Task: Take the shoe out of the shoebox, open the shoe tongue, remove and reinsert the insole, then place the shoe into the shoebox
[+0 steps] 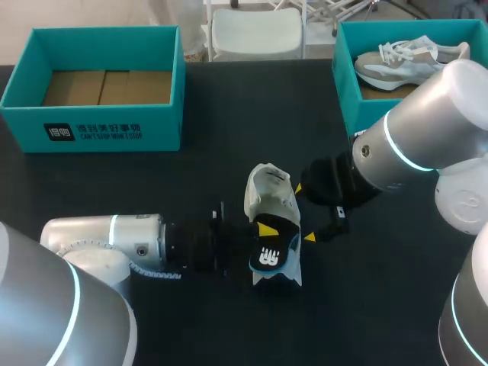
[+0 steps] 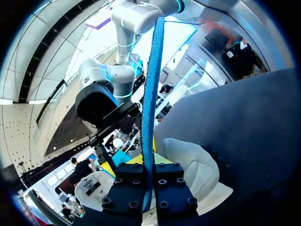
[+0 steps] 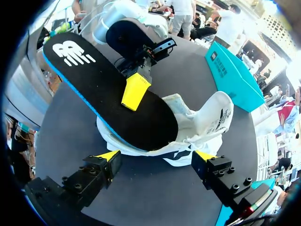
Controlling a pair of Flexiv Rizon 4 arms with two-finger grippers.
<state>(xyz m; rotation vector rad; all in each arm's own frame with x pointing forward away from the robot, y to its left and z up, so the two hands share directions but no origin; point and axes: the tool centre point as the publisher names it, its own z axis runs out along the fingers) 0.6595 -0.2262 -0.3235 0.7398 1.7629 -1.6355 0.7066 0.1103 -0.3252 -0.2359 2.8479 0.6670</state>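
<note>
A white shoe (image 1: 268,197) lies on the black table, its toe toward the far side. Its black insole with a blue edge (image 1: 271,258) sticks out of the shoe's opening, tilted up toward me. My left gripper (image 1: 267,231) comes in from the left and is shut on the insole; in the left wrist view the insole (image 2: 153,94) runs edge-on between that gripper's (image 2: 146,162) closed fingers. My right gripper (image 1: 304,213) stands open at the shoe's right side. In the right wrist view the shoe (image 3: 207,122) and insole (image 3: 108,89) lie just ahead of its (image 3: 156,157) spread fingertips.
A teal shoebox (image 1: 99,126) with only a cardboard floor stands at the far left. Another teal shoebox (image 1: 345,84) at the far right holds a second pale shoe (image 1: 408,61). Bare black table (image 1: 229,114) lies between them.
</note>
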